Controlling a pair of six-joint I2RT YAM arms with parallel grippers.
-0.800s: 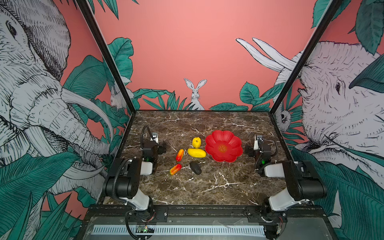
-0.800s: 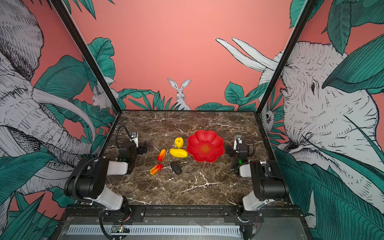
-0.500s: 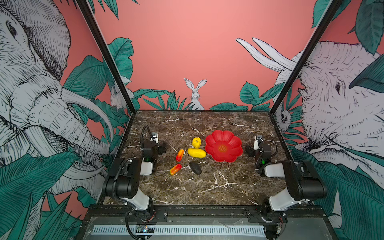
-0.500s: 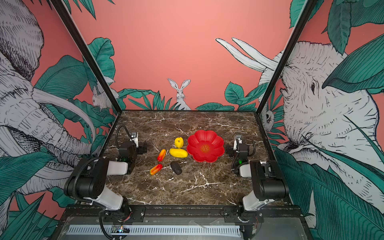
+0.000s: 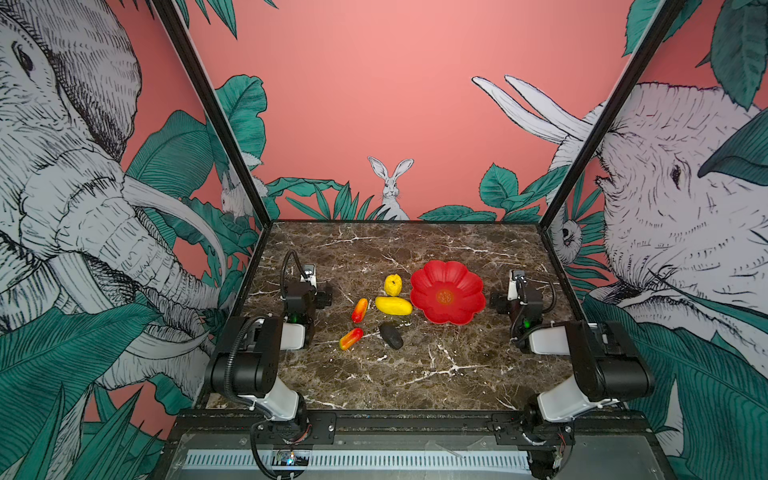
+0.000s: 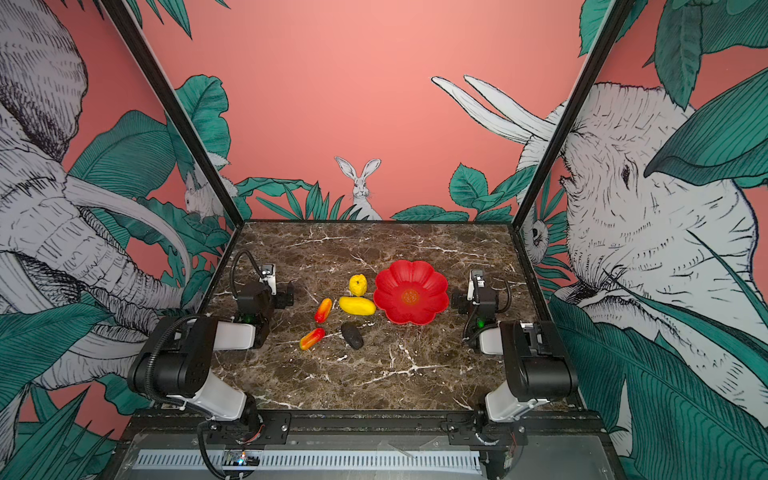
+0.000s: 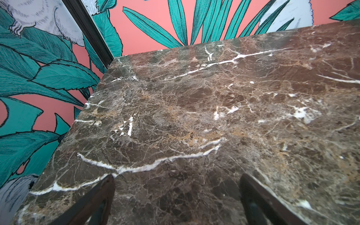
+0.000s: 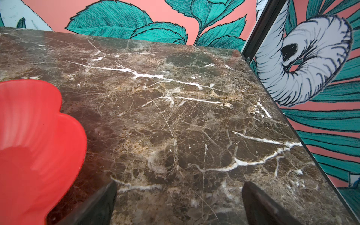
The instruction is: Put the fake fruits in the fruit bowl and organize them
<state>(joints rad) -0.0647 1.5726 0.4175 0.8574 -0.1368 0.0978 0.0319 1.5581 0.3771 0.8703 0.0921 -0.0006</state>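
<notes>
Dark brown, white-veined marble tabletop (image 5: pixel 415 374). Carries red flower-shaped fruit bowl (image 5: pixel 467 286) right of centre, with round yellow fruit (image 5: pixel 392 285) and yellow oval (image 5: pixel 393 306) just beside its left rim. Further left, rear red-orange oblong (image 5: pixel 359 310); nearer the front, front red-orange oblong (image 5: pixel 350 338) and black oval (image 5: pixel 391 336), apart.

Red bowl (image 5: pixel 461 282), veined brown marble table (image 5: pixel 415 374)

fruit bowl (image 8: pixel 35 140): cut off by the right wrist view's edge, near rim blurred
gold emblem (image 5: pixel 445 297): too small to read in both top views
left gripper (image 7: pixel 176 178): only blurred fingertips in frame
right gripper (image 8: pixel 179 185): only blurred fingertips in frame
</notes>
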